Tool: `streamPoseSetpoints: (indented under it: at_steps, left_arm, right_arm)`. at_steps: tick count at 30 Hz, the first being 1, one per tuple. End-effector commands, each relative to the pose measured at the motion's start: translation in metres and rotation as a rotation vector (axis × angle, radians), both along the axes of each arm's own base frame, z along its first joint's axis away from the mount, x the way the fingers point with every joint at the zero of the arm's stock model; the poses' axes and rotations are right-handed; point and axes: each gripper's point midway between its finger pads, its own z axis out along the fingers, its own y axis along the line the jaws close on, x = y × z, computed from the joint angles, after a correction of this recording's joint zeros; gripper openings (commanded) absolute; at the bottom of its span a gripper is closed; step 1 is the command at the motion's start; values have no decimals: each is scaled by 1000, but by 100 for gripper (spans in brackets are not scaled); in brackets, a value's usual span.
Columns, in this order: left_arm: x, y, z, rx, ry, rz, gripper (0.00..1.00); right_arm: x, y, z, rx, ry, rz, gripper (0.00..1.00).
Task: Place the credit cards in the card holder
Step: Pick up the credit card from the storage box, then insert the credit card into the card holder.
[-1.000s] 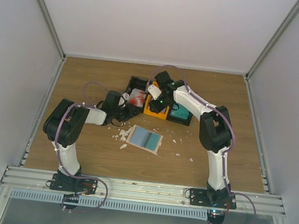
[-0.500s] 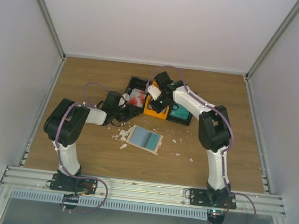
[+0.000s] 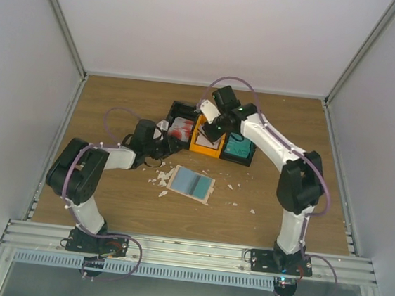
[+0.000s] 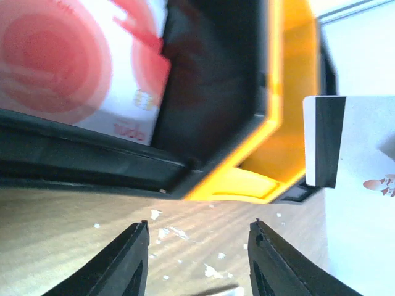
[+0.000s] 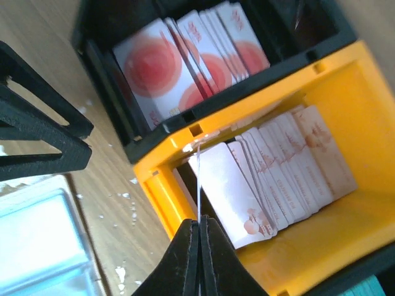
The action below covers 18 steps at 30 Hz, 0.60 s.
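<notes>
Pale card (image 5: 199,179) edge-on, projecting straight from clenched right hand (image 5: 199,222); left hand (image 4: 199,226) released

Bright even overhead light, soft shadows, blurred close wrist views

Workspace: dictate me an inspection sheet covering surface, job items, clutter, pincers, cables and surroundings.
Surface: wooden table, brown.
Job's things: card holder lying flat on the table; red-and-white cards in black bin, pale cards in orange bin, teal cards in further black bin.
Clutter: white scraps around the card holder.
Grippers: left pincer open, empty; right pincer shut on one pale card above the orange bin.
Cables: purple loops along both arms.
Surroundings: white walls, metal rail at near edge.
</notes>
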Motion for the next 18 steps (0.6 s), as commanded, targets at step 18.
streamPoseSetpoints:
  at_steps: [18]
  left_arm:
    - [-116,-10,204,-326,-584,-303,78]
  right_arm:
    - [-129,16,211,1073,50,-12,1]
